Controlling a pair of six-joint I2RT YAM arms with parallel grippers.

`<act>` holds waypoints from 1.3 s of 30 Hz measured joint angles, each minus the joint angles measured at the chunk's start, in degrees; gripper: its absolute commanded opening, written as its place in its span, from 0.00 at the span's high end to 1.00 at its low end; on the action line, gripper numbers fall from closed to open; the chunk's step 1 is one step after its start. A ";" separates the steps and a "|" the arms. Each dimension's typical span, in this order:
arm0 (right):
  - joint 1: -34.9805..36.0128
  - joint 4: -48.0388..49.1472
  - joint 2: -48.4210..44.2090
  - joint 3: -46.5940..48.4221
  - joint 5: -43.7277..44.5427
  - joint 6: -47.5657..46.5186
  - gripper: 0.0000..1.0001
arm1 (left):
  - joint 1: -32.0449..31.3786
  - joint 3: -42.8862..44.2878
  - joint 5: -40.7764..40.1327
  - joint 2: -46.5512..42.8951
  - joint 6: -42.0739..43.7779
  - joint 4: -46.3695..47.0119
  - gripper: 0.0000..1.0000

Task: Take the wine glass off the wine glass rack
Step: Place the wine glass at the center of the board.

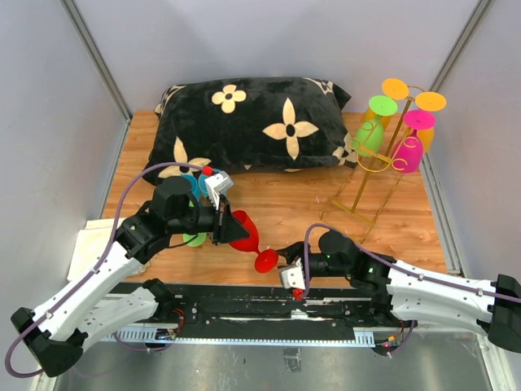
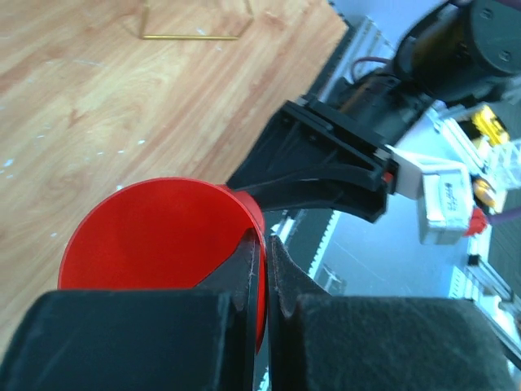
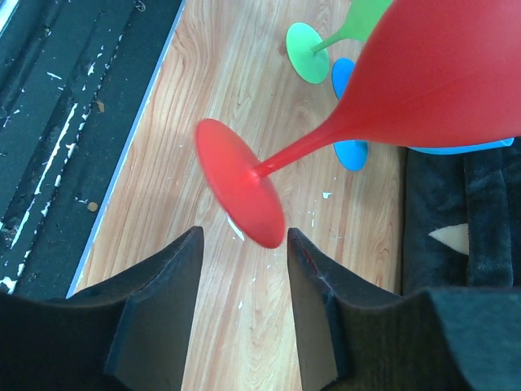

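A red wine glass is held tilted well above the wood table, off the rack, its foot pointing to the right arm. My left gripper is shut on the rim of its bowl; the fingers pinch the rim wall. My right gripper is open, its fingers on either side just short of the red foot, not touching it. The gold wine glass rack stands at the back right with orange, green and pink glasses hanging on it.
A black flowered pillow lies at the back. A green glass and a blue glass lie by my left gripper; their feet show in the right wrist view. White paper lies at the left edge.
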 measured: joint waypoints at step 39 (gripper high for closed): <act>0.00 13.73 -17.92 -6.86 1.64 6.73 0.19 | -4.72 -1.64 -52.15 15.47 -2.03 -1.16 1.00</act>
